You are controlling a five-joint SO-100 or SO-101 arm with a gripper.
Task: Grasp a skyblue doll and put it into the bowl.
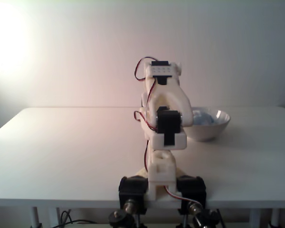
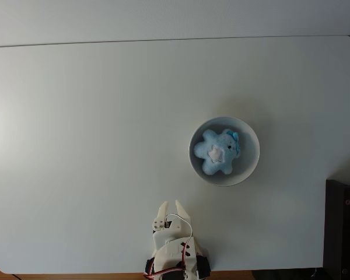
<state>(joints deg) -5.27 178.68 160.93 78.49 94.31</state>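
In a fixed view from above, the tool (image 2: 171, 208) sits low at the near edge of the counter (image 2: 76, 146), its two white fingers spread a little into a narrow V with nothing between them. The doll (image 2: 218, 153) lies well apart from the tool, up and to the right of it in this view, resting inside the bowl (image 2: 252, 166). It is a light-blue, fuzzy, star-like lump with a pale patch on top and a darker blue bit at its right side, and it fills most of the bowl's floor. The bowl stands alone on the counter, clear of the arm.

In a fixed view from behind the arm, the folded arm (image 1: 164, 118) hides the tool. The bowl (image 1: 217, 127) shows just to the right of the arm, with a little of the blue doll (image 1: 205, 118) visible over its rim.
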